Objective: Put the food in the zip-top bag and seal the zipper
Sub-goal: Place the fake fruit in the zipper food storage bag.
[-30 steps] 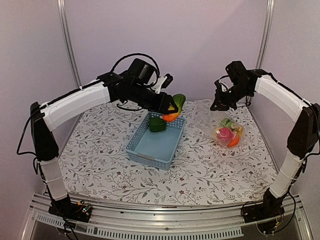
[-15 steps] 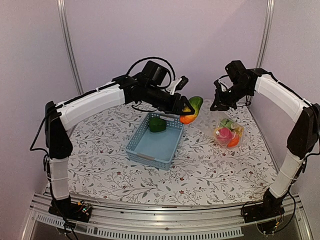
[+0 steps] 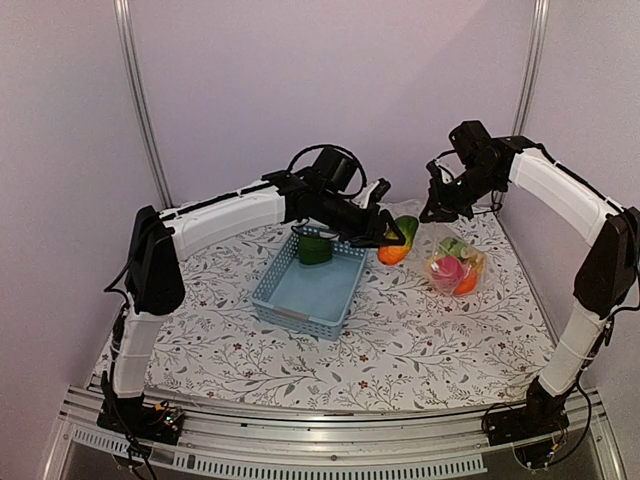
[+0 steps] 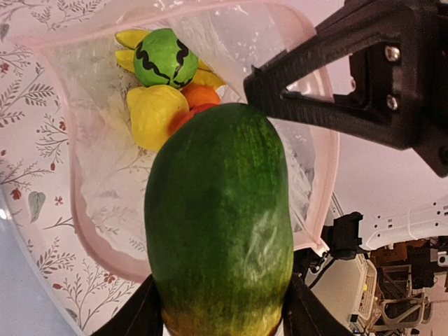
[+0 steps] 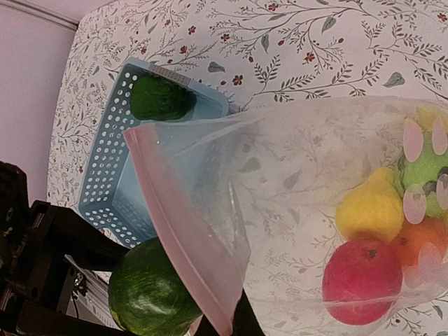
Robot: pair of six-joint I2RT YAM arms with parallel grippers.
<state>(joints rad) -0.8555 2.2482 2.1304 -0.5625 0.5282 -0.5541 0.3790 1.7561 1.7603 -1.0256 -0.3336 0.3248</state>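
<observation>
My left gripper [image 3: 392, 238] is shut on the green-orange mango [image 4: 218, 217] and holds it just in front of the open mouth of the zip-top bag [image 5: 301, 175]. My right gripper [image 3: 437, 207] is shut on the bag's upper mouth edge and holds it up by the pink zipper [image 5: 182, 238]. The bag's belly rests on the table. Inside it lie the striped melon [image 4: 166, 58], the yellow banana [image 4: 155, 112], the orange [image 4: 199, 94] and the red apple [image 5: 362, 280]. The green pepper [image 3: 314, 248] sits in the basket's far corner.
The blue-grey lattice basket [image 3: 296, 318] stands mid-table, just left of the mango, on a floral cloth [image 3: 420, 350]. Pale walls and metal posts close in the back and sides.
My left arm has carried the mango right and down, from above the basket's far corner to the bag's mouth. The right arm and the bag have stayed still.
</observation>
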